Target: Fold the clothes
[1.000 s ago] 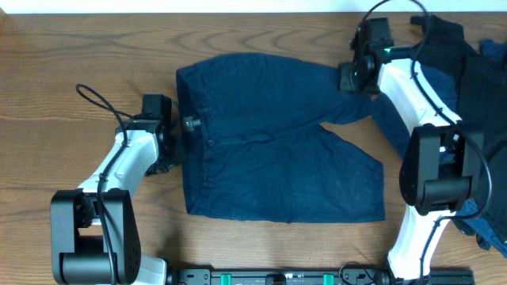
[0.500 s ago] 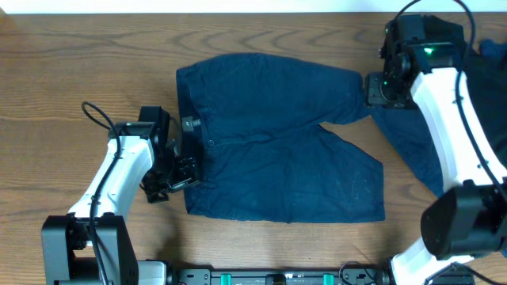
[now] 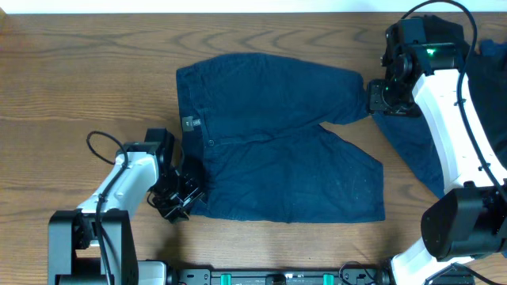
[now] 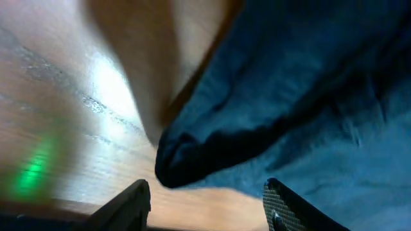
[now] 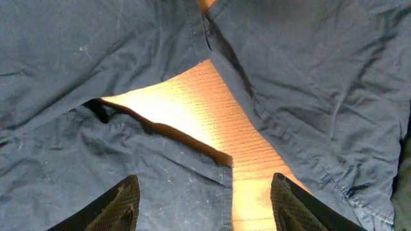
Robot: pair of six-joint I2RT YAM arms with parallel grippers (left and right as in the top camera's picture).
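Brown wooden table (image 3: 79, 63): broad bare wood on the left and a bare strip along the far edge, both open to passage. Centre taken by spread dark navy cloth shorts (image 3: 269, 150), with a narrow wedge of bare wood between their two legs. Right side blocked by heap of wrinkled blue cloth garments (image 3: 483, 87), white-and-black right arm (image 3: 455, 119) over it. Near left: white-and-black left arm (image 3: 127, 182) at the shorts' near-left corner. Near edge: black rail (image 3: 277, 277), with only a thin strip of wood between it and the shorts.
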